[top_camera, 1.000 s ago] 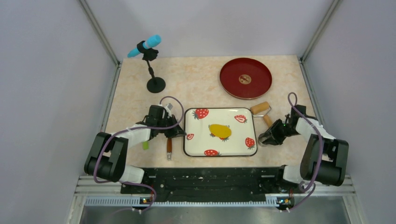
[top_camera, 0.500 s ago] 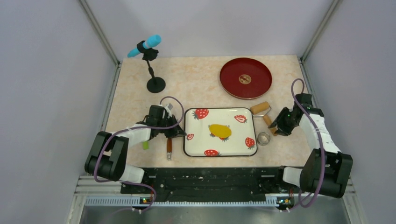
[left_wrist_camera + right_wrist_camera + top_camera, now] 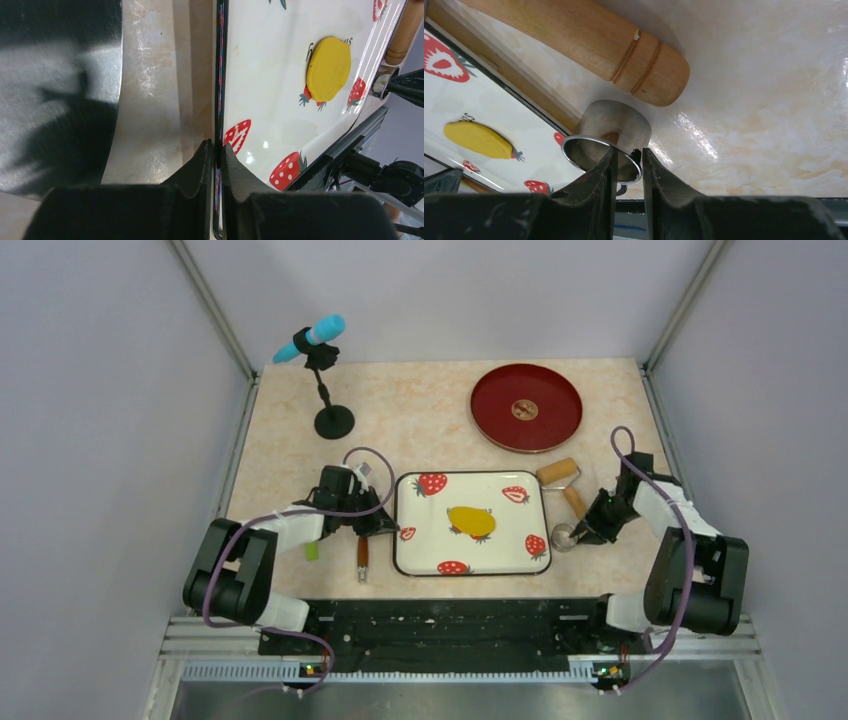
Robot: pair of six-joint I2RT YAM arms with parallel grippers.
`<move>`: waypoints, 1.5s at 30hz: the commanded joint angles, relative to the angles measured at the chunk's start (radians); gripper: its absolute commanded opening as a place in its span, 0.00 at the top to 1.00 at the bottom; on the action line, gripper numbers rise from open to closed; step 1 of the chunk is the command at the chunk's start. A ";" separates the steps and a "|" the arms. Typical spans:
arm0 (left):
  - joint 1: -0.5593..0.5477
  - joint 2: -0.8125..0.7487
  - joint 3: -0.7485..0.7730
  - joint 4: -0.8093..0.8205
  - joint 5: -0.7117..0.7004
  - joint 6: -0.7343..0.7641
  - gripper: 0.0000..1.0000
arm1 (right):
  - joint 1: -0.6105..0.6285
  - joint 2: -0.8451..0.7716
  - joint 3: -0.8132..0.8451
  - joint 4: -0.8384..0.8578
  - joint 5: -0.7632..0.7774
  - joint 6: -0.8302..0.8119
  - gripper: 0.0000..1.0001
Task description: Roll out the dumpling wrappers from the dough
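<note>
well, the marbled beige desk [image 3: 420,410] carries everything. largest on it is the white tray [image 3: 420,562] with red strawberry prints, lying at the near middle. the left fingers [image 3: 200,167] are pressed onto its left rim, one on each side of the thin edge. behind it to the right sits a round red plate [image 3: 526,408]. a tan wooden roller [image 3: 562,483] lies on the desk just off the tray's far right corner. the dough [image 3: 471,521] rests on the tray at its centre. it is a bright yellow, flattened oval patch with a smooth matte top, a slightly uneven outline and a visibly thick edge, and it covers part of one strawberry print. smallest is the metal ring [image 3: 563,536], standing on the desk just beside the tray's right rim, near the roller's handle. the right fingers [image 3: 606,172] stand narrowly apart astride the ring's near wall, one inside and one outside; whether they actually squeeze it i cannot tell.
</note>
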 commanded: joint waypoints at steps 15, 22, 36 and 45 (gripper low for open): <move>0.001 0.005 0.009 0.054 0.035 -0.007 0.92 | 0.059 0.024 0.214 -0.109 -0.017 -0.062 1.00; 0.001 0.007 0.008 0.057 0.035 -0.007 0.92 | 0.288 0.097 0.404 -0.134 0.008 0.020 1.00; 0.001 0.020 0.008 0.056 0.033 -0.008 0.85 | 0.761 0.514 0.732 -0.128 0.072 0.090 1.00; 0.001 0.037 0.016 0.047 0.029 -0.008 0.64 | 0.805 0.514 0.731 -0.126 0.086 0.109 1.00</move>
